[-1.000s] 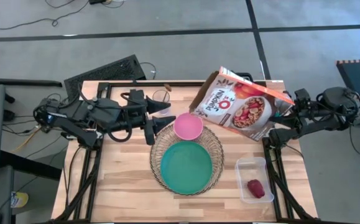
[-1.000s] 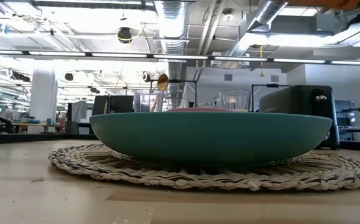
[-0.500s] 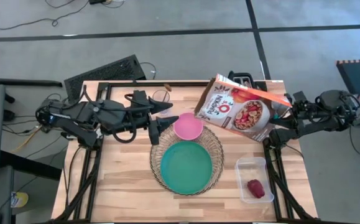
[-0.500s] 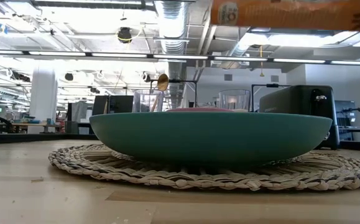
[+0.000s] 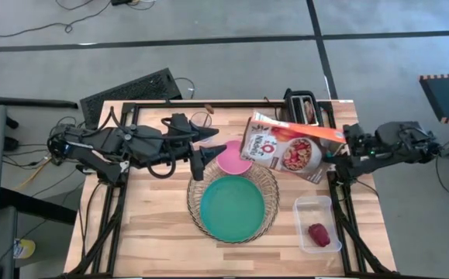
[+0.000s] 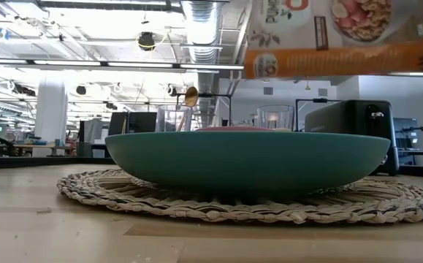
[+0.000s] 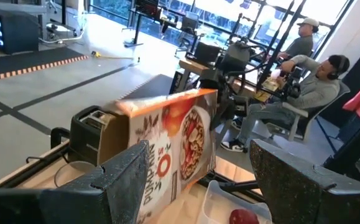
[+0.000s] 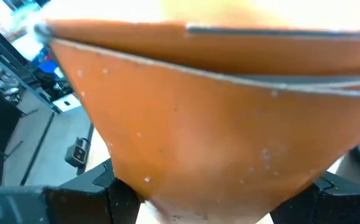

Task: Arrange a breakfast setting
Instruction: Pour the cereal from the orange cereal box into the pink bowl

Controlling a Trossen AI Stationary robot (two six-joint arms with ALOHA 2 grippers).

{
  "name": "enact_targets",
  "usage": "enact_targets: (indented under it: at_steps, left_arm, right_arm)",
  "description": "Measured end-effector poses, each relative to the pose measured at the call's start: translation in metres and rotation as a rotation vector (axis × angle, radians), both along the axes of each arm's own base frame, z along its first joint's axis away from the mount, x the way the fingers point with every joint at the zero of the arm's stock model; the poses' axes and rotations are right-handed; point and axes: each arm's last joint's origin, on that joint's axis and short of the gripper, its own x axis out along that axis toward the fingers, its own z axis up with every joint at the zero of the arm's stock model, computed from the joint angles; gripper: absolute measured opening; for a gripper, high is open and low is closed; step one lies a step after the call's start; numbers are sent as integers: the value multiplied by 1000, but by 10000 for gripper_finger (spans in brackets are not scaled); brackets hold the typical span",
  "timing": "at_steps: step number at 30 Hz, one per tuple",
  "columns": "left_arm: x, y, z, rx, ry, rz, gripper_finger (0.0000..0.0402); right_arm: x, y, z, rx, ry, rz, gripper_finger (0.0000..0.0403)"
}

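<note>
A teal plate (image 5: 232, 209) sits on a round woven charger (image 5: 195, 186), and a pink bowl (image 5: 236, 159) rests at the charger's far edge. A dark red fruit (image 5: 319, 234) lies in a clear tub (image 5: 305, 209). A small spoon (image 6: 191, 96) stands in a glass at the far side. The bagel is in the toaster. My left gripper (image 5: 208, 152) is open and empty, just left of the bowl. My right gripper (image 5: 335, 155) is shut on a cereal box (image 5: 290, 147) that it holds above the table, right of the bowl. My right gripper pinches the cereal box at its right-hand end (image 5: 326, 155) between its two fingers (image 8: 111, 186), one on each of two opposite sides, with the orange face (image 8: 217, 124) between them. The fingers come in about level from the table's right. The box is lifted clear and lies nearly level, its other end (image 5: 249, 139) toward the bowl.
A black toaster (image 5: 302, 105) stands at the table's far edge behind the box, and it also shows in the low view (image 6: 350, 120). Two clear glasses (image 6: 171, 117) stand at the far side. Seated people show beyond the table in the left wrist view (image 7: 316, 87).
My right gripper has brought the cereal box down and turned it from a steep tilt to nearly level; in the low view the box has dropped into the top of the picture. My left gripper has edged toward the bowl and stayed open.
</note>
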Motion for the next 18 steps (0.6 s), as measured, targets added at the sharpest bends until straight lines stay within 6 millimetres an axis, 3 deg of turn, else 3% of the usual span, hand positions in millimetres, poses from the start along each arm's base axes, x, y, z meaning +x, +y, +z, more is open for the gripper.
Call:
enact_targets:
  at_steps: [8, 18]
  left_arm:
    - [-4, 2, 2, 26, 11, -35, 261]
    - [-40, 14, 15, 40, 39, -36, 261]
  right_arm:
    - [12, 2, -3, -14, 62, -34, 290]
    - [40, 7, -7, -40, 191, -59, 290]
